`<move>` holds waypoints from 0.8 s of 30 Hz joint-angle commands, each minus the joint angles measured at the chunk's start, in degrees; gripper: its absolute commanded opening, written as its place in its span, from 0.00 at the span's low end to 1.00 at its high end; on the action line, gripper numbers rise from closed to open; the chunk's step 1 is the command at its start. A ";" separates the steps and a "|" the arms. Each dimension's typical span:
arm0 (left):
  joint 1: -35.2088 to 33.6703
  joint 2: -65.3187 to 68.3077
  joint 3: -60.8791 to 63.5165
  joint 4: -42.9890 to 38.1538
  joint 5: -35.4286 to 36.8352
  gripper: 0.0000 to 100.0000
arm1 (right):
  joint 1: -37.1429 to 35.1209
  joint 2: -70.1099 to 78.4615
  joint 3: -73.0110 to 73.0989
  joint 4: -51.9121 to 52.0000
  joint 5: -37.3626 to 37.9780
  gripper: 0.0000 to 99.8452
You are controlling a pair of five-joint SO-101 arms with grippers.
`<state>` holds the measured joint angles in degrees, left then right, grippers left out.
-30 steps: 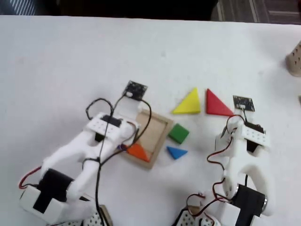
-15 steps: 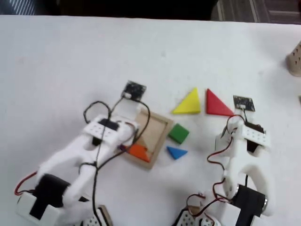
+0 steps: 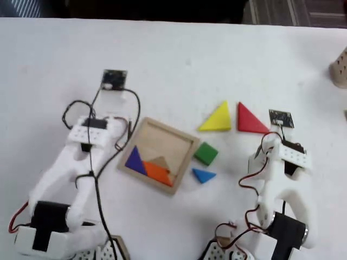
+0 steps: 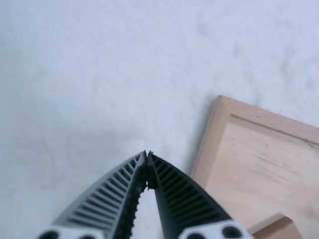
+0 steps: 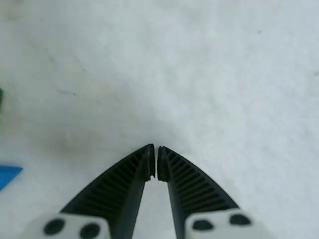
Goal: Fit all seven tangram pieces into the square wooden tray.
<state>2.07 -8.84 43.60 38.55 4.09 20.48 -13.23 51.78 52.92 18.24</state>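
Just right of the square wooden tray [image 3: 162, 142] I've got the green square [image 3: 206, 153] and small blue triangle [image 3: 203, 175], lying left of the right gripper [image 5: 154, 162], which is pinched together empty like the left gripper [image 4: 148, 167] but looks nearer.

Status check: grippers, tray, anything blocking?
Left gripper shut, empty, beside tray corner. Right gripper shut, empty, over bare table. Tray holds dark blue triangle, orange piece, tan piece; yellow triangle, red triangle, green square, small blue triangle outside. Nothing blocking.
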 commanded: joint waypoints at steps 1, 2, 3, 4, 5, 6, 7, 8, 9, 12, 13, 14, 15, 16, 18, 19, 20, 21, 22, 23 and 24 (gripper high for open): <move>-2.15 -2.86 -4.22 1.23 0.62 0.02 | -0.75 -1.54 -2.81 -1.01 0.18 0.04; -2.68 -2.86 -4.31 0.97 0.62 0.02 | -0.92 -1.80 -3.78 -1.01 -0.35 0.06; -3.30 -2.86 -4.31 0.88 0.62 0.02 | -1.01 -1.80 -5.19 -0.84 -2.02 0.08; -4.00 -2.86 -4.75 0.88 0.62 0.02 | -1.10 -1.54 -6.86 -0.22 -3.96 0.11; -4.79 -2.86 -5.19 1.05 0.70 0.02 | -1.19 -1.54 -8.26 0.92 -5.54 0.13; -5.58 -2.86 -5.54 0.97 0.79 0.02 | -1.98 -1.54 -9.58 2.07 -6.86 0.14; -6.46 -2.77 -5.80 0.88 0.88 0.02 | -3.38 -1.54 -10.73 3.30 -7.56 0.15; -7.25 -2.77 -6.07 0.88 0.97 0.02 | -5.14 -1.54 -11.69 4.97 -7.74 0.14; -7.69 -2.77 -6.24 0.88 0.97 0.02 | -7.25 -1.54 -12.48 7.08 -7.74 0.15; -8.92 -2.77 -6.42 0.70 0.97 0.04 | -15.34 -1.54 -14.42 12.88 -5.45 0.15; -8.92 -2.77 -6.42 0.70 1.05 0.06 | -18.07 -1.63 -14.68 14.02 -3.60 0.15; -8.92 -2.77 -6.42 0.70 1.05 0.09 | -20.44 -1.80 -14.68 14.90 -2.29 0.15; -8.92 -2.77 -6.42 0.70 1.05 0.12 | -22.64 -2.07 -14.42 15.52 -1.93 0.15; -8.92 -2.77 -6.42 0.70 1.05 0.14 | -24.57 -2.07 -13.89 16.40 -1.67 0.15; -8.92 -2.59 -6.42 0.70 1.05 0.18 | -28.44 -2.15 -12.13 17.10 -1.41 0.15; -8.92 -2.51 -6.42 0.70 1.05 0.18 | -30.29 -2.15 -10.99 17.10 -0.09 0.15; -8.92 -2.51 -6.42 0.62 1.05 0.18 | -31.87 -2.15 -9.93 17.01 1.41 0.15; -9.01 -2.42 -6.42 -0.09 1.05 0.18 | -33.27 -2.15 -9.05 17.01 2.55 0.15; -9.27 -2.33 -6.15 -1.05 0.97 0.17 | -34.33 -2.15 -8.26 17.01 3.25 0.15; -9.71 -2.33 -5.98 -1.93 0.97 0.16 | -35.21 -2.24 -7.74 17.01 3.43 0.15; -10.15 -2.24 -5.98 -2.55 0.97 0.15 | -35.82 -2.42 -7.12 17.01 3.87 0.15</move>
<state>-6.20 -8.84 40.35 38.55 4.44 -12.92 -13.14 44.31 69.27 20.09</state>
